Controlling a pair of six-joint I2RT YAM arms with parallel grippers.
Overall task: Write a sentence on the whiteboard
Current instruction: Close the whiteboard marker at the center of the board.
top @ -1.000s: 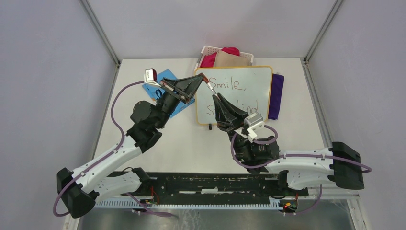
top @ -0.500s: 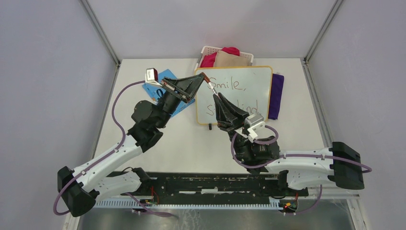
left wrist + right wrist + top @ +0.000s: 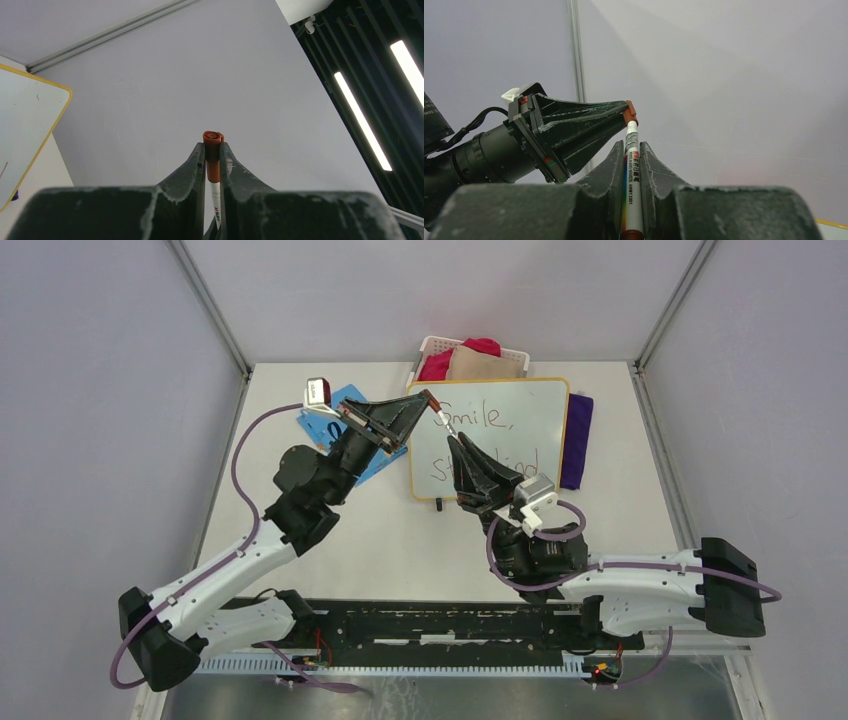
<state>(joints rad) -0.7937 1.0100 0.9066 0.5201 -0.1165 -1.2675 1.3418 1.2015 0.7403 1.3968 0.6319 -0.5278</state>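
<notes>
The whiteboard (image 3: 430, 465) stands upright at the back middle of the table, and its corner shows in the left wrist view (image 3: 20, 115). The sentence (image 3: 485, 418) reads "Smile," over "stay kind"; my right gripper hides part of the lower line. My left gripper (image 3: 428, 400) is shut on the red cap (image 3: 213, 140) at the marker's end. My right gripper (image 3: 452, 440) is shut on the marker's white barrel (image 3: 632, 175). The marker (image 3: 441, 420) spans between the two grippers above the board's left part. In the right wrist view the left gripper (image 3: 626, 111) meets the cap (image 3: 630, 114).
A white basket (image 3: 428, 344) with red and tan cloths stands behind the board. A blue card (image 3: 335, 400) lies to the board's left, under the left arm. A purple cloth (image 3: 577, 438) lies along the board's right edge.
Both grippers, with the marker held between them, have risen slightly. Both grips are unchanged.
</notes>
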